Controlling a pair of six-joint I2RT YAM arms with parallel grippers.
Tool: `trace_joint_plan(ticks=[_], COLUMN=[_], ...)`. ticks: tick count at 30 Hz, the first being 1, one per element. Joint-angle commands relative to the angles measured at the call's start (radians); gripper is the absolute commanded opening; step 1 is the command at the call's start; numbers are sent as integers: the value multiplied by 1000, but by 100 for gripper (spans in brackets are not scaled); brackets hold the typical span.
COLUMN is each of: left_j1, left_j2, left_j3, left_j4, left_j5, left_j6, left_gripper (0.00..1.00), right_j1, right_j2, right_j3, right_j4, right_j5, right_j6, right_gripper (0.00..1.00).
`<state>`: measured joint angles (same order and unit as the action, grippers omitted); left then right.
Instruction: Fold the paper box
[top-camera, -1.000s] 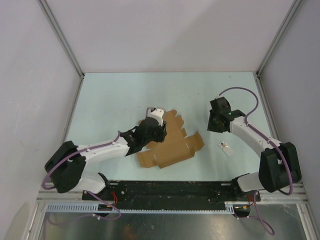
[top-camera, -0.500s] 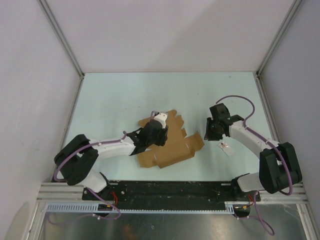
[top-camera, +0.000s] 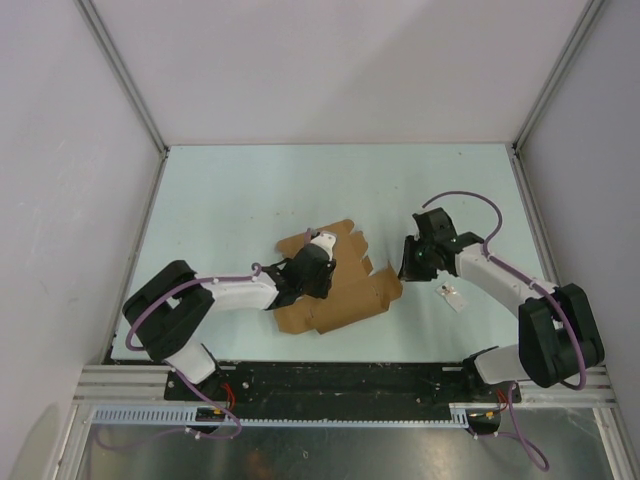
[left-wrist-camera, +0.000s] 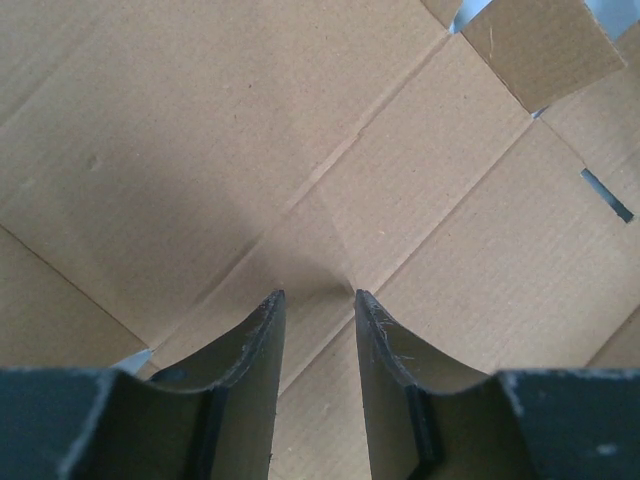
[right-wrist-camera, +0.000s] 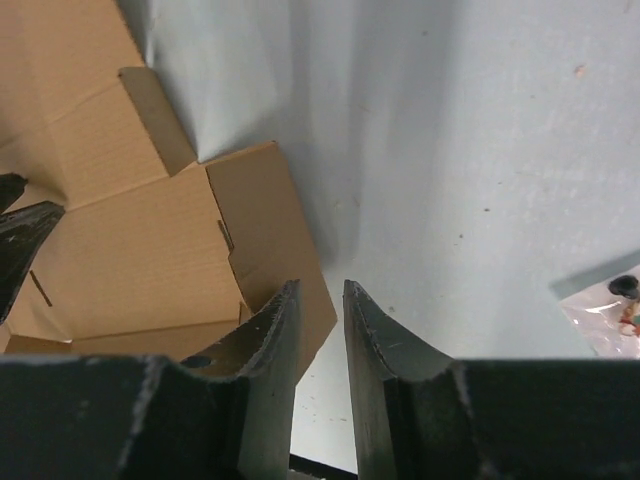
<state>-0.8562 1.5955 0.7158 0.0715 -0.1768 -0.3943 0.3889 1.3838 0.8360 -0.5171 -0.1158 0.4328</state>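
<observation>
The paper box (top-camera: 352, 297) is a flat brown die-cut cardboard sheet with flaps and slots, lying mid-table. My left gripper (top-camera: 324, 280) is low over its left half. In the left wrist view the left gripper (left-wrist-camera: 318, 294) is open by a narrow gap, its tips at a crease of the paper box (left-wrist-camera: 200, 150), with nothing between them. My right gripper (top-camera: 406, 268) is at the sheet's right end flap. In the right wrist view the right gripper (right-wrist-camera: 320, 288) is narrowly open, and the flap corner of the paper box (right-wrist-camera: 130, 250) lies under its left finger (right-wrist-camera: 270, 330).
A tiny silvery-white packet (top-camera: 453, 297) lies on the pale table (top-camera: 230, 200) just right of the right gripper; it also shows as the packet (right-wrist-camera: 612, 306) at the right wrist view's edge. White walls enclose the table on three sides.
The left gripper has settled lower onto the sheet as its arm drew in. The right gripper has moved left and down to the sheet's right flap and narrowed.
</observation>
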Motion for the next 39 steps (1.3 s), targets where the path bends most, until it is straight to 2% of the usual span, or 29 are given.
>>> trace_joint_plan(ticks=[1, 16, 39], left_j1=[0, 0, 0], left_j2=[24, 27, 23], left_j3=[24, 19, 11], left_j4=[1, 1, 1], left_j5=[8, 11, 8], left_j6=[-28, -28, -29], left_gripper=[39, 39, 38], right_j1=[33, 131, 179], right_j2=[-6, 102, 173], right_j3=[0, 0, 0], right_j4=[45, 83, 68], right_j5=[-50, -55, 13], right_j6=[-25, -25, -20], right_gripper=[29, 31, 31])
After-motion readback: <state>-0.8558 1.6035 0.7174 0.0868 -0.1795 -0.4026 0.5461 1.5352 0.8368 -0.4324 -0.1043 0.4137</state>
